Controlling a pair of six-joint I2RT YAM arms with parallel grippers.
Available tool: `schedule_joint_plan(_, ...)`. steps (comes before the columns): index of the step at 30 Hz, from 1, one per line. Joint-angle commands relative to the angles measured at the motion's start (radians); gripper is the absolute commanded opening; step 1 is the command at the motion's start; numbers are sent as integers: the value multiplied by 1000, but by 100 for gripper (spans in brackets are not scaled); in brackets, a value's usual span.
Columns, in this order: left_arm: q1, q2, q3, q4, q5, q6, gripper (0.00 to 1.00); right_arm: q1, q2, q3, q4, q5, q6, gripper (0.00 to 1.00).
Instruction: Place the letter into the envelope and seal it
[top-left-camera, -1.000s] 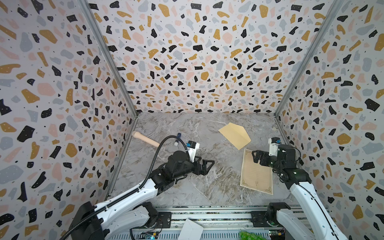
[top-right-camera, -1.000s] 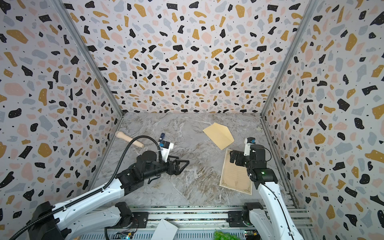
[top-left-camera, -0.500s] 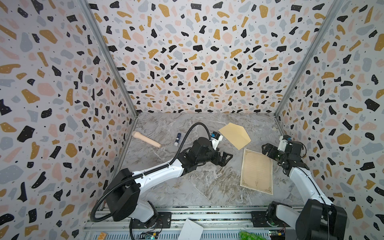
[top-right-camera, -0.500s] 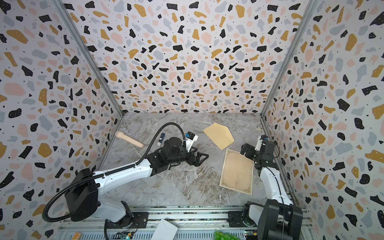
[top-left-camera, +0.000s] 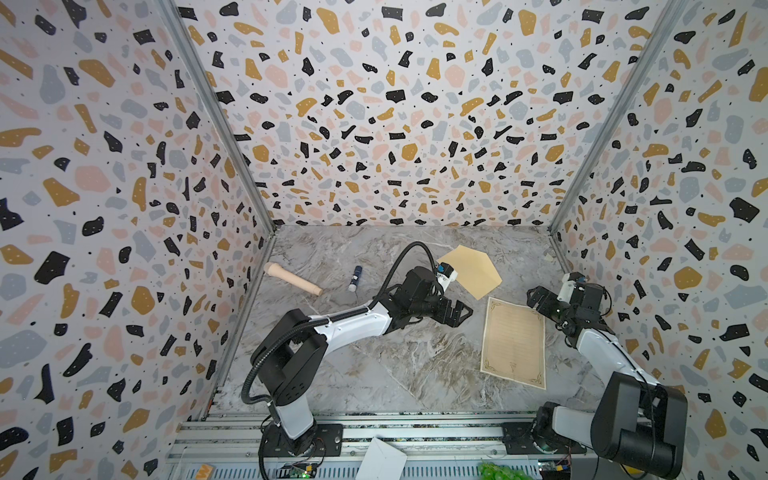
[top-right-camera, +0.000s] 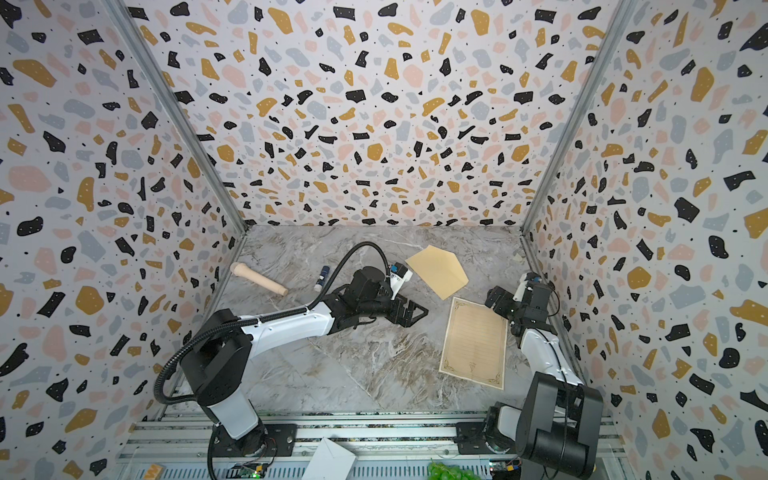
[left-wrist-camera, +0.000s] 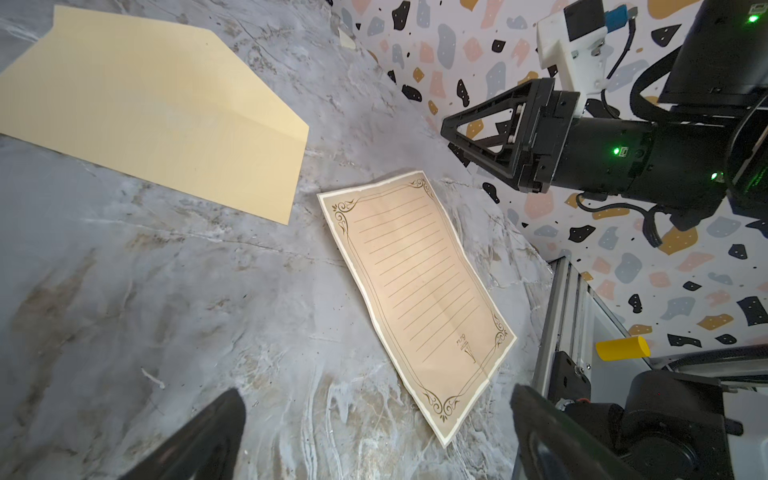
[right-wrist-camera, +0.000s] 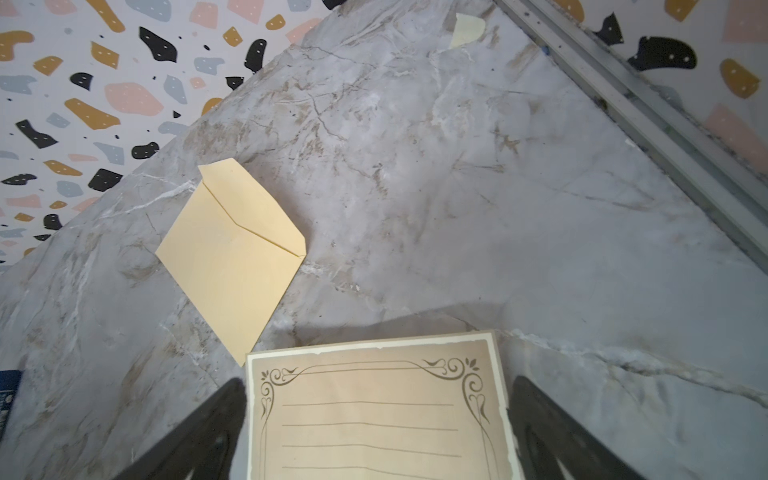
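Tan pointed-flap envelope (top-left-camera: 473, 272) flat on marbled counter (top-left-camera: 374, 374), lined, ornate-bordered cream letter (top-left-camera: 514, 343) just beside, my left end effector (top-left-camera: 462, 312) and right end effector (top-left-camera: 535, 298) spread wide, empty, letter partly cropped in right wrist view

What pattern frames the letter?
The letter has a thin dark ornate border with corner flourishes; left wrist view.

1. Left arm (top-left-camera: 353, 328): white link stretched forward and rightward from its base, ending in a black wrist.
2. Left hand (top-left-camera: 459, 312): jaws spread wide, holding nothing, pointing rightward.
3. Right arm (top-left-camera: 602, 353): white link running forward from a large black joint near its base.
4. Right hand (top-left-camera: 536, 297): jaws spread wide, holding nothing, angled leftward and down; apart from the left hand.
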Motion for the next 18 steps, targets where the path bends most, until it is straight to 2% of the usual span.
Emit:
schedule_joint_plan(1, 2, 1, 40, 29, 24, 16, 100, -18, 23, -18, 21, 24, 29, 99)
schedule_joint_plan(10, 3, -10, 31, 29, 15, 31, 100, -26, 70, -50, 53, 44, 59, 99)
schedule_joint_plan(18, 3, -51, -29, 61, 7, 18, 100, -25, 150, -64, 71, -11, 77, 99)
